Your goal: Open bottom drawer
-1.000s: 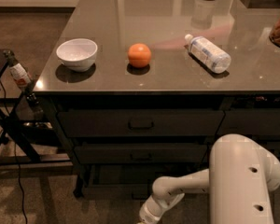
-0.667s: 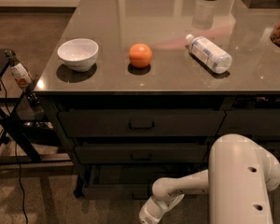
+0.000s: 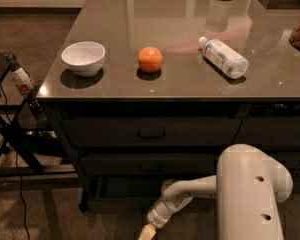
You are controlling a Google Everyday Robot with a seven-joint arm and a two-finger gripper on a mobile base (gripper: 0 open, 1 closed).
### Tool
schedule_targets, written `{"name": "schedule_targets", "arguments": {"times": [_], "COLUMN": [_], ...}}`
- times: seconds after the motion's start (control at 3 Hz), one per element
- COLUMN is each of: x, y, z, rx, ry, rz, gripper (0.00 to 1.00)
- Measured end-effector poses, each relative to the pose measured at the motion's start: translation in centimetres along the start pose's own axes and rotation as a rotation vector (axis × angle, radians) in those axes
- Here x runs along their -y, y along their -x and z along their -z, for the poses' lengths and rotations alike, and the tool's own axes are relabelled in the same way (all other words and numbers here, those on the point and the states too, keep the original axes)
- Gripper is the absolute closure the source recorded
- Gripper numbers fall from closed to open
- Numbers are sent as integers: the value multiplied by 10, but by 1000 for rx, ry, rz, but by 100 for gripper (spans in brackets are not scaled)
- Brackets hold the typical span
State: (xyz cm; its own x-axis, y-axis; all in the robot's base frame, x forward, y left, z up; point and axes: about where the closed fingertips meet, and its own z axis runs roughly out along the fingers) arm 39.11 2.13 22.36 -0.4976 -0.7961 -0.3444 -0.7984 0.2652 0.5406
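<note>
Grey stone-like desk (image 3: 155, 14) top first: take the orange (image 3: 150, 59) as your marker. The white bowl (image 3: 83, 58) stands to its left and the plastic bottle (image 3: 224, 58) lies on its side to its right. Both are well apart from the orange and none of them matters for this job.

Straight below the orange runs the stack of wide dark drawers. The bottom drawer (image 3: 125, 189) is the lowest and shallowest front, close to the floor. Its pull is lost in shadow, and you cannot say whether the front has come out at all.

The white arm (image 3: 190, 189) reaches down and to the left, placing the tool (image 3: 147, 232) directly under the orange at the very lower edge of the view, lower than the bottom drawer's front. That low reach fits the task, since the pull sits so near the floor. The tool is open, but you cannot tell whether it touches the drawer.

Compared with a second ago, the arm has edged slightly left and the tool sits a touch higher in the view and further left. The bowl, orange and bottle have not moved.
</note>
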Motion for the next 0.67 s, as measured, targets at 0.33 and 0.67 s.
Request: {"name": "schedule_targets", "arguments": {"times": [0.33,0.67], "x": [24,39], "y": [11,16], "z": [2,-1], "rx": [-2,-8], "ry": [-8,-7], "rz": [17,22], "gripper": [0,0]}}
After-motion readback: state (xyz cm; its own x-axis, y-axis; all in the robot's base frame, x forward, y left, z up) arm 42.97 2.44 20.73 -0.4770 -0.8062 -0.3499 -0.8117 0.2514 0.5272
